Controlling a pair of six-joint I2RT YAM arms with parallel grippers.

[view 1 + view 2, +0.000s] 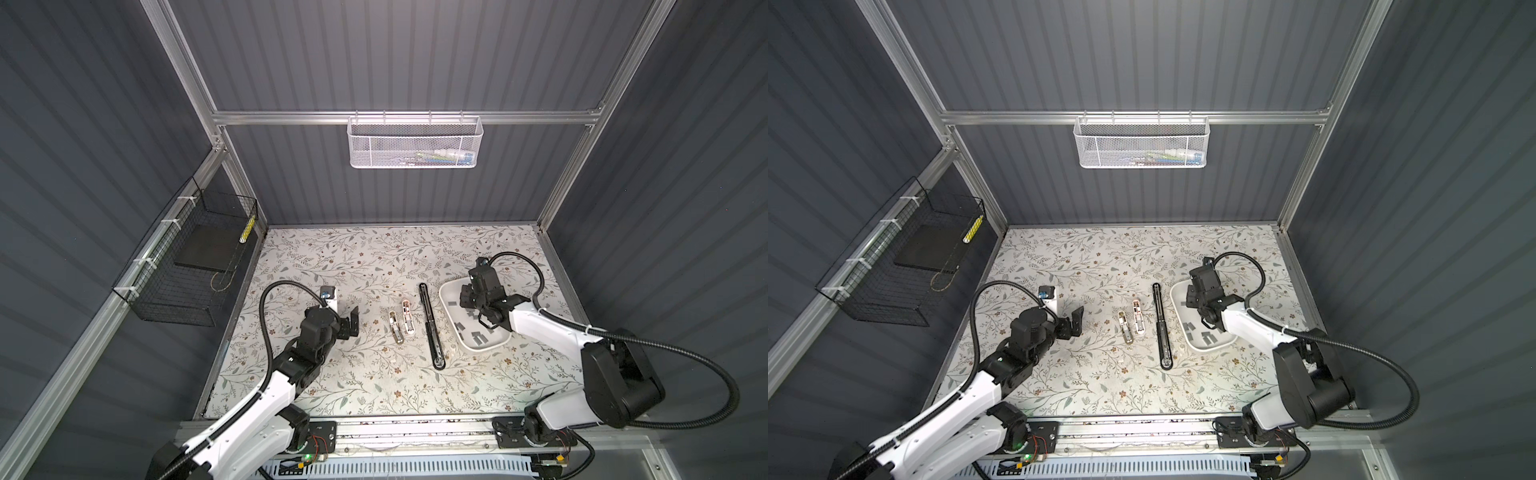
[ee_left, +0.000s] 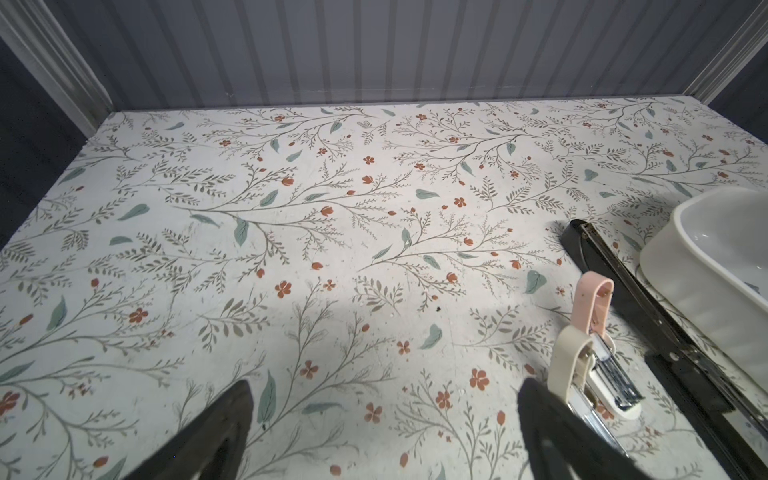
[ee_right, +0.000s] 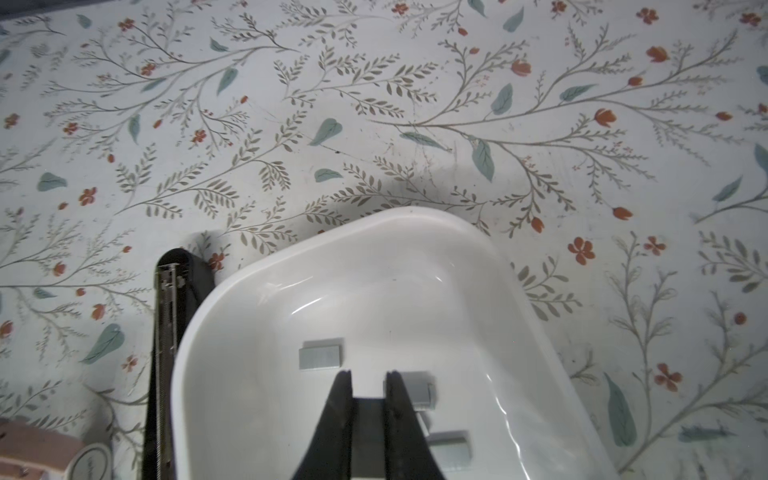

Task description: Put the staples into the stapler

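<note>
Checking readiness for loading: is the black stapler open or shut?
Open: the black stapler lies unfolded flat, its metal channel exposed.

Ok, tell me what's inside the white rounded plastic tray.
Small flat grey metal staple strips lie loose in the tray; the right gripper pinches one. Its arm hides part of the floor.

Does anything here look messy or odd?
The grey staple strips lie scattered at all angles in the white tray, and the black stapler beside it lies unfolded flat.
</note>
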